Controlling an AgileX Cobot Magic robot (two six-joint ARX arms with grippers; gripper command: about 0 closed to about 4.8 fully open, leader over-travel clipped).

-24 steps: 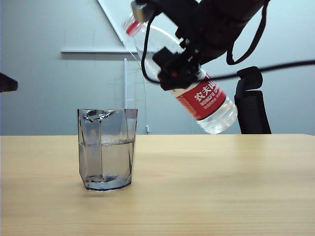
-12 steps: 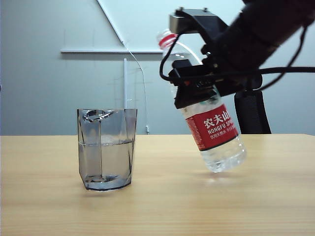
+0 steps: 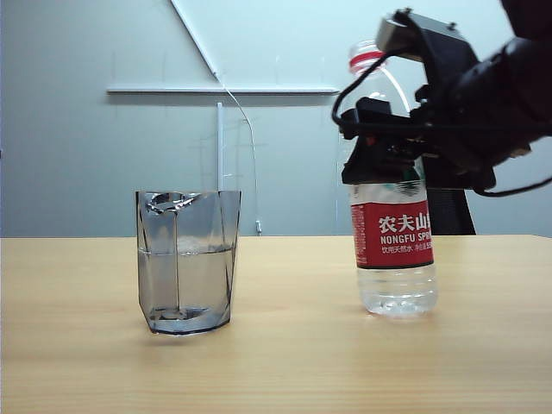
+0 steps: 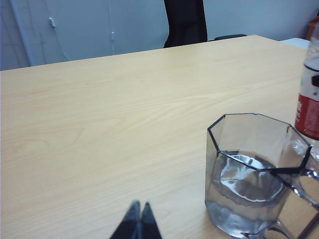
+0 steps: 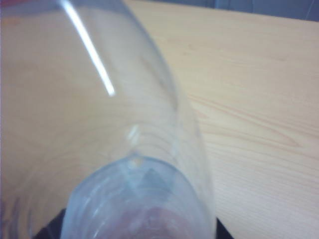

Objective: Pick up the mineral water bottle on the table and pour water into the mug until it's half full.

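Note:
The mineral water bottle (image 3: pixel 392 250) stands upright on the table (image 3: pixel 285 362), right of the mug (image 3: pixel 187 263), with some water left in its base. My right gripper (image 3: pixel 384 159) is shut on the bottle's clear upper body, above the red label. The right wrist view is filled by the bottle (image 5: pixel 114 149), with dark fingers at both sides of it. The smoky faceted mug holds water (image 3: pixel 185 280) to about half its height. My left gripper (image 4: pixel 139 206) is shut and empty, low over the wood, beside the mug (image 4: pixel 254 174); the bottle (image 4: pixel 309 109) shows behind it.
A black office chair (image 3: pixel 448 216) stands behind the table's far edge, also seen as the chair (image 4: pixel 185 20) in the left wrist view. A grey wall with a whiteboard rail (image 3: pixel 216 89) lies beyond. Bare wood separates mug and bottle.
The right arm has swung the tilted bottle upright and lowered it rightward onto the table. The dark shape at the left edge of the exterior view is gone. The mug's water level is unchanged.

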